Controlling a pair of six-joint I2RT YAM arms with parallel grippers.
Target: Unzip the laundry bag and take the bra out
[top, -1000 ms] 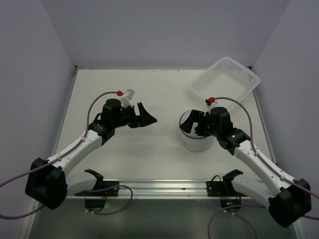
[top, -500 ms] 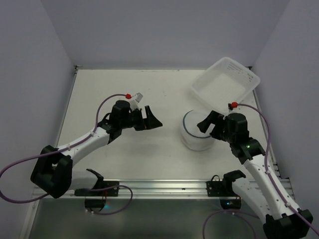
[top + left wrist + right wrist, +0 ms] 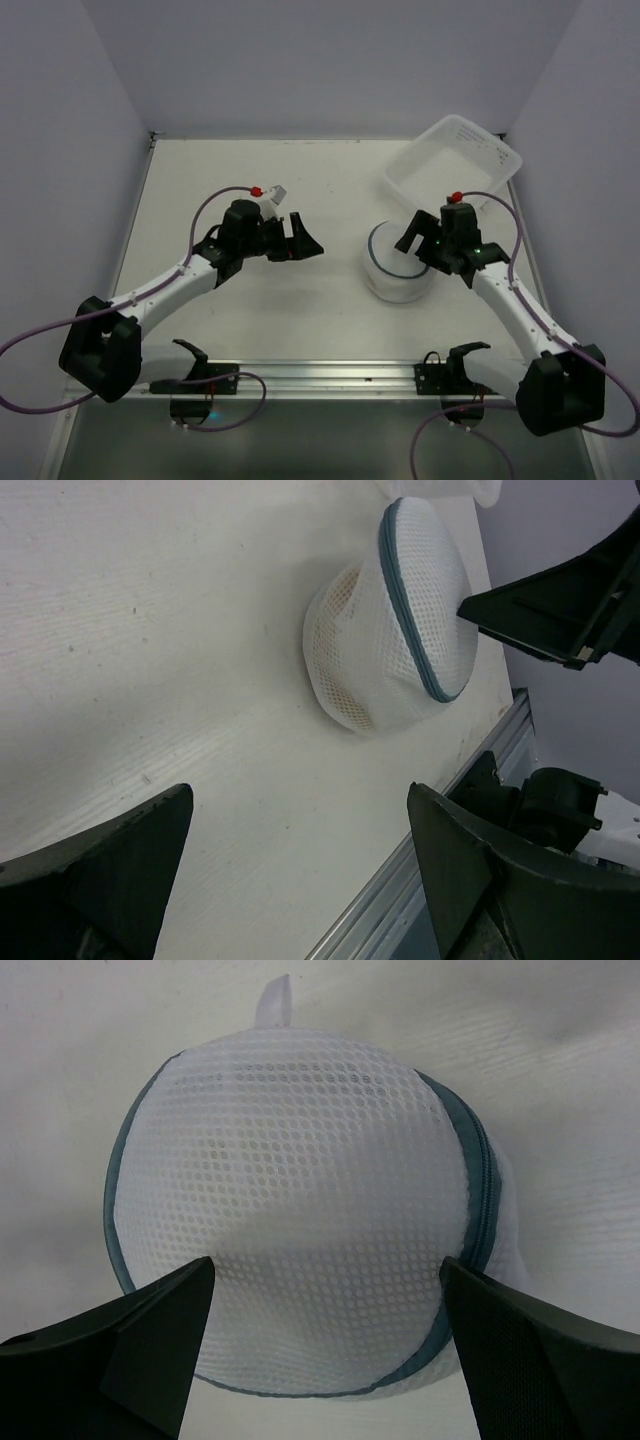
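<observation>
The laundry bag (image 3: 394,266) sits on the desk (image 3: 300,320) right of centre, just in front of the clear plastic tub (image 3: 486,136), dome side down and flat zipped face up. The right hand (image 3: 414,238) hangs over its far right edge with the fingers spread wide and gripping nothing; in the right wrist view the two fingers stand apart on either side of the mesh face. The left hand (image 3: 303,240) is likewise open and empty, well apart from the bag on its left and pointed toward it.

The bag looks very light and soft: open white mesh that would crumple and slide on the smooth desk under a push. Its walls already sag and fold in the left wrist view. The grey-blue zipper band (image 3: 480,1195) round the rim is the firmest part, and it looks closed along all that shows. No pull can be made out for certain. A small white tab (image 3: 276,996) sticks out at the rim on the far side.

A pinch on the mesh alone would likely just bunch it up. The better hold is probably one hand on the band or the tab to anchor the bag, the other on the pull once found. What lies inside cannot be told through the mesh
</observation>
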